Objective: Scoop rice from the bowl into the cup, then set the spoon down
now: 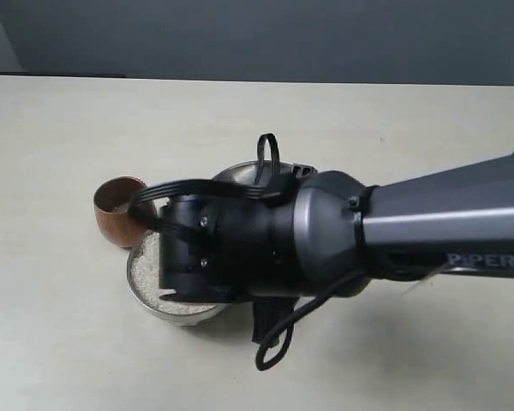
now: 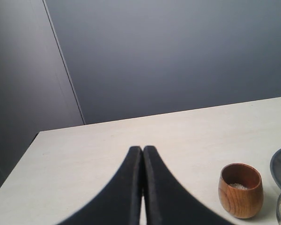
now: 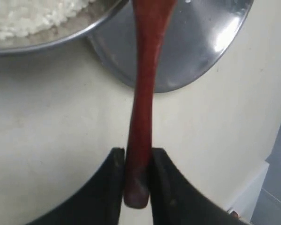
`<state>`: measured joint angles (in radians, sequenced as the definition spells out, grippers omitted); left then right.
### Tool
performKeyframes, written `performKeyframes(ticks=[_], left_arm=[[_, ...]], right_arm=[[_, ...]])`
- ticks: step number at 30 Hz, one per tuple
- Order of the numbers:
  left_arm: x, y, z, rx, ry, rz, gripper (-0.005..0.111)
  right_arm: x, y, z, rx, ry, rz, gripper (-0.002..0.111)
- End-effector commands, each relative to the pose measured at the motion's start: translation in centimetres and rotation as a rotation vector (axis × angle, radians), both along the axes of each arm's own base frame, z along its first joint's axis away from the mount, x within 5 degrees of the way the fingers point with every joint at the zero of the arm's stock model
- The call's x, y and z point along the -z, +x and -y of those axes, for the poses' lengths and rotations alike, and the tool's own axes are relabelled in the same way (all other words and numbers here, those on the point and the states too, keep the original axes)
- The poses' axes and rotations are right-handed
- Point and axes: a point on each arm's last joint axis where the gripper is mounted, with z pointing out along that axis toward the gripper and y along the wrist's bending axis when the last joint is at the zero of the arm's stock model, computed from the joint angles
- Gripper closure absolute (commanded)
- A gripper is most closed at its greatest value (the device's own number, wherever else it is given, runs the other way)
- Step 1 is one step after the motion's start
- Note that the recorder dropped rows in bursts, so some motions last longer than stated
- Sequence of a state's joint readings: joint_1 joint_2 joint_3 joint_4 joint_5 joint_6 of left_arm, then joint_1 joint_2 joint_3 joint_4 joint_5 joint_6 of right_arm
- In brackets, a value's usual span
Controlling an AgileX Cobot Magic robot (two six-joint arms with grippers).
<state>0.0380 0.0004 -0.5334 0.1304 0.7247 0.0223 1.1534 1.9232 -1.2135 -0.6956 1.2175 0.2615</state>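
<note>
The right jaws pinch the spoon [image 3: 143, 93] near the end of its handle. Its scoop end runs out of the right wrist view, past the spot where the bowl [image 1: 176, 313] and the plate [image 1: 236, 173] meet. The left jaws are pressed together on nothing. In the exterior view the bowl sits on the surface [image 1: 60, 325] and holds rice [image 1: 146, 265]. The cup [image 1: 116, 224] stands just beside it at 10 o'clock with a few grains inside. The plate lies at 1 o'clock, mostly hidden by the right arm [image 1: 428, 223].

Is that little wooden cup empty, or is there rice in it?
Not empty: the left wrist view shows the cup holding a little rice at its bottom, far below the rim.
</note>
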Motion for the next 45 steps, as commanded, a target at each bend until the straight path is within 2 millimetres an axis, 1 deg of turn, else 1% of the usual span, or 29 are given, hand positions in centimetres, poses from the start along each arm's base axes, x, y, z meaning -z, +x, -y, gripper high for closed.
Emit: performKeyframes(ticks=[1,4,7,10,12,14,16,18,21,24,27,31,41,45], left_arm=[[-0.2,-0.1,0.0,-0.002,0.0,0.011,0.106],[-0.2,-0.1,0.0,-0.002,0.0,0.011,0.106],[-0.2,-0.1,0.0,-0.002,0.0,0.013,0.106],[-0.2,-0.1,0.0,-0.002,0.0,0.013,0.106],[-0.2,-0.1,0.0,-0.002,0.0,0.013,0.106],[-0.2,-0.1,0.0,-0.002,0.0,0.013,0.106],[-0.2,-0.1,0.0,-0.002,0.0,0.013,0.106],[-0.2,-0.1,0.0,-0.002,0.0,0.013,0.106],[-0.2,-0.1,0.0,-0.002,0.0,0.013,0.106],[-0.2,-0.1,0.0,-0.002,0.0,0.013,0.106],[-0.2,-0.1,0.0,-0.002,0.0,0.013,0.106],[-0.2,-0.1,0.0,-0.002,0.002,0.012,0.106],[-0.2,-0.1,0.0,-0.002,0.002,0.012,0.106],[-0.2,-0.1,0.0,-0.002,0.002,0.012,0.106]], right_arm=[[-0.2,-0.5,0.0,0.009,0.013,-0.024,0.109],[-0.8,-0.3,0.6,0.084,0.067,-0.046,0.109],[-2.6,0.8,2.3,0.253,0.186,-0.074,0.109],[-4.6,2.4,5.0,0.47,0.339,-0.175,0.109],[-5.1,3.4,7.0,0.585,0.424,-0.293,0.109],[-4.8,4.1,8.7,0.677,0.482,-0.395,0.109],[-3.9,4.2,10.1,0.737,0.474,-0.432,0.109],[-2.6,3.9,11.5,0.761,0.409,-0.435,0.109],[-0.7,2.7,13.3,0.784,0.304,-0.442,0.109],[1.2,2.2,13.8,0.789,0.346,-0.398,0.109],[2.2,2.0,14.4,0.803,0.369,-0.367,0.109],[2.6,2.0,14.8,0.817,0.366,-0.351,0.109],[3.1,2.6,14.3,0.84,0.449,-0.3,0.109],[3.7,2.5,14.4,0.855,0.436,-0.302,0.109]])
